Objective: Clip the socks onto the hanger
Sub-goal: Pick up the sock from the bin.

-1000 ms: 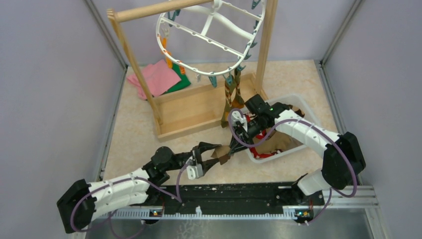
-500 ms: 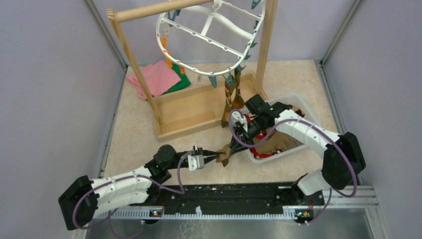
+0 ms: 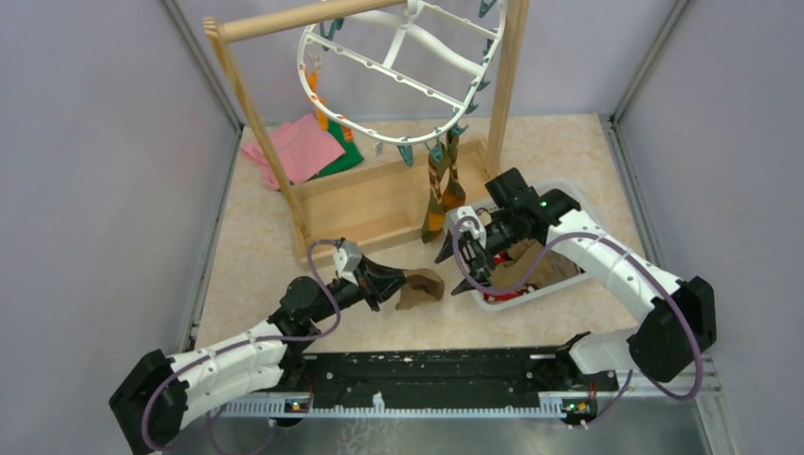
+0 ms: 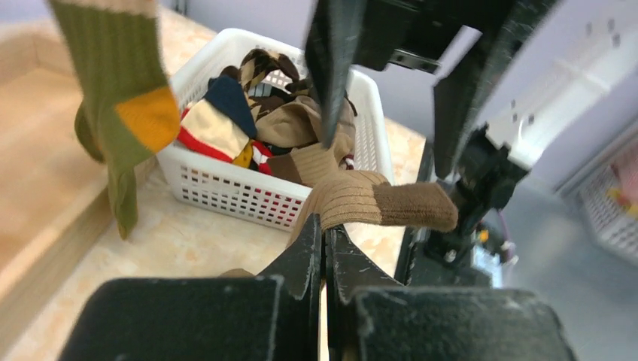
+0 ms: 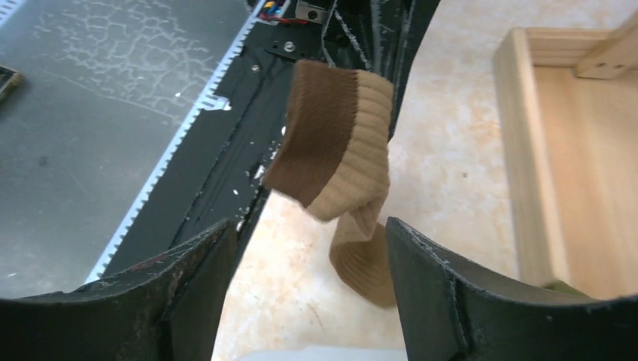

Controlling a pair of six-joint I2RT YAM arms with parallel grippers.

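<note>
So: 1 tan sock [image 3: 422,287] in L tool [image 3: 402,282], 1 hanger [image 3: 398,72].

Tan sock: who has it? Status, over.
Left hand shut on tan ribbed sock with brown toe. Right hand open beside it. Olive striped sock already clipped to white oval plastic hanger.
</note>
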